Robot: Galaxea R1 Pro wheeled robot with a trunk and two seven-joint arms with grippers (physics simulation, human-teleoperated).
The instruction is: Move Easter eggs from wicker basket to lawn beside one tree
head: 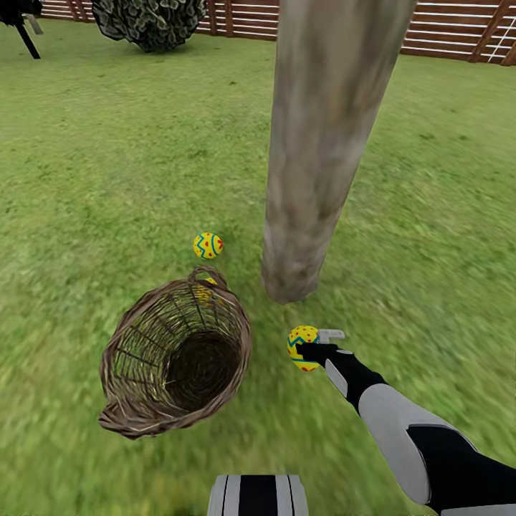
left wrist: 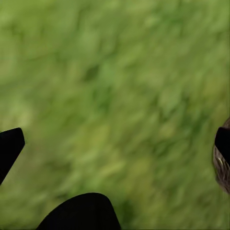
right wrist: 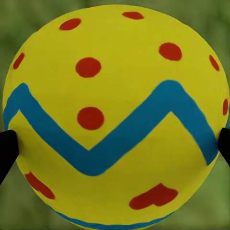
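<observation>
My right gripper (head: 316, 342) is shut on a yellow Easter egg (head: 302, 348) with red dots and a blue zigzag, low over the lawn (head: 107, 158) just in front of the tree trunk's (head: 315, 150) base. In the right wrist view that egg (right wrist: 115, 115) sits between both black fingertips (right wrist: 6, 149). A second egg (head: 208, 245) lies on the grass left of the trunk. A third egg (head: 205, 289) shows through the weave at the wicker basket's (head: 215, 373) far rim; inside or behind, I cannot tell. The left gripper (left wrist: 115, 143) hangs open over grass.
A brown slat fence (head: 459, 29) runs along the back, with a round dark bush (head: 150, 21) at the far left. Open grass stretches to the left and right of the trunk. The basket's edge (left wrist: 221, 167) shows beside my left gripper.
</observation>
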